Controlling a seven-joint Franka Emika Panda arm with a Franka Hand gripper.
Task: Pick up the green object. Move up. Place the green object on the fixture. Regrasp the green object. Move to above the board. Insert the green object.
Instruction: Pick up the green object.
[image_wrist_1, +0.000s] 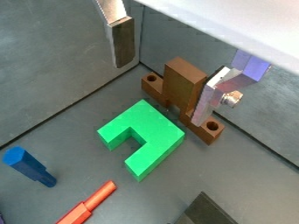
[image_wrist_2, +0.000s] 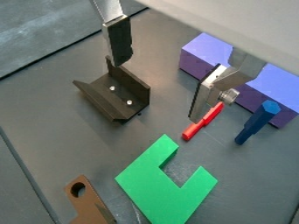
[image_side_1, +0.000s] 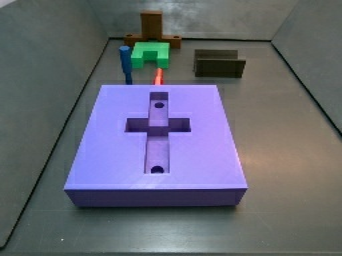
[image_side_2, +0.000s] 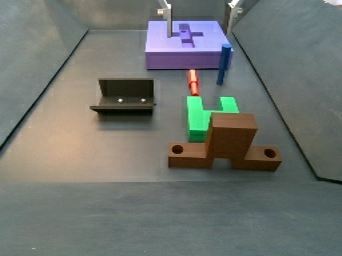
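1. Green object (image_wrist_1: 142, 136): in a wrist view there is one of it, lying flat on the grey surface (image_wrist_1: 59, 96) with its notch open toward the red stick (image_wrist_1: 90, 205). The gripper (image_wrist_1: 163, 61) hangs above it, its two silver fingers (image_wrist_1: 121, 39) spread wide with nothing between them. One brown piece (image_wrist_1: 184, 98) stands just beside the green object, and one blue peg (image_wrist_1: 28, 167) lies near, apart from it.

2. In a wrist view one green object (image_wrist_2: 163, 182) lies below the gripper (image_wrist_2: 166, 66), whose jaws stand released and empty. One fixture (image_wrist_2: 115, 94) sits well apart from the green piece, with bare surface between them. One red stick (image_wrist_2: 202, 121), one blue peg (image_wrist_2: 257, 122) and parts of the board (image_wrist_2: 208, 58) lie further off. A corner of the brown piece (image_wrist_2: 82, 203) shows at the frame edge.

3. In a side view one board (image_side_1: 158, 140) fills the middle, with one cross recess and two round holes. Behind it stand the blue peg (image_side_1: 126, 60), green object (image_side_1: 150, 55), red stick (image_side_1: 158, 74), brown piece (image_side_1: 152, 26) and fixture (image_side_1: 219, 64). Open surface runs along both long sides of the board.

4. In a side view the green object (image_side_2: 205, 113) lies between the brown piece (image_side_2: 230, 143) and the red stick (image_side_2: 193, 80). The fixture (image_side_2: 126, 96) stands apart from them. The gripper (image_side_2: 198, 8) shows only as finger tips at the top edge, in front of the board (image_side_2: 185, 44).
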